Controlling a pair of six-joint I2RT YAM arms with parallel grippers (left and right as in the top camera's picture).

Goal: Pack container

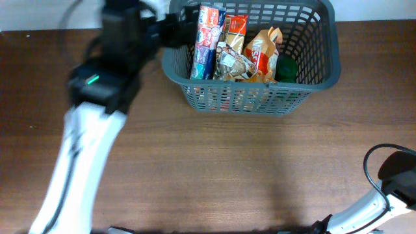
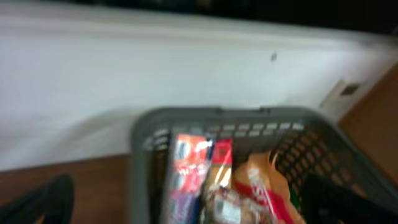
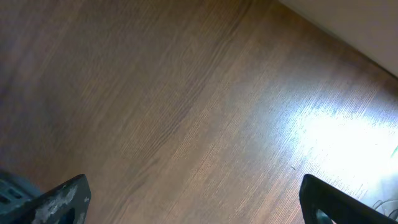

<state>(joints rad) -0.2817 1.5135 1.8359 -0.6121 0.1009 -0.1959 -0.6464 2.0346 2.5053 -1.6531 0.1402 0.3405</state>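
Container (image 1: 250, 99) holding snack packets (image 1: 227, 62), left pincer (image 1: 177, 30) at its left rim

Wide-apart jaws over wooden table (image 3: 186, 106)

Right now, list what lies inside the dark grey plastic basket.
The grey basket holds a tall multicoloured packet, a red packet, a crinkled silver packet, an orange bag and a green item. Anything beneath them is hidden.

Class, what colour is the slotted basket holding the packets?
The basket is dark grey, clearest overhead.
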